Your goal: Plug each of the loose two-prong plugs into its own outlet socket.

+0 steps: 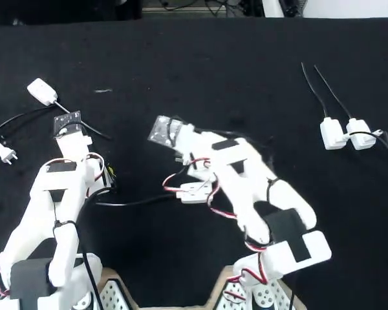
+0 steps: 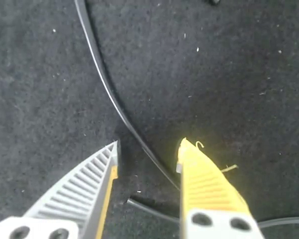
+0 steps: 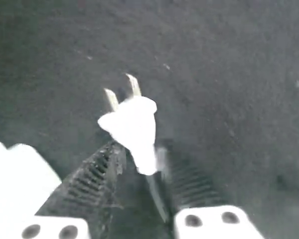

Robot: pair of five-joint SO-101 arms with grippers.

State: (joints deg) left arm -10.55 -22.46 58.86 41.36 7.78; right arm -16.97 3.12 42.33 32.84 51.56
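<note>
lt: even, soft; shadows: faint; R wrist view: dimmer

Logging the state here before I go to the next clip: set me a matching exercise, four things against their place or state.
Things:
1. left gripper
2. right gripper
3. loose two-prong plug
4. black cable

Places or states:
A. lies untouched near the left edge of the table
B. closing on a two-prong plug, prongs pointing away from it
C. runs across the table under the left gripper
D. open, gripping nothing

Pairs: 1-D, 2-B, 3-A, 4-C
</note>
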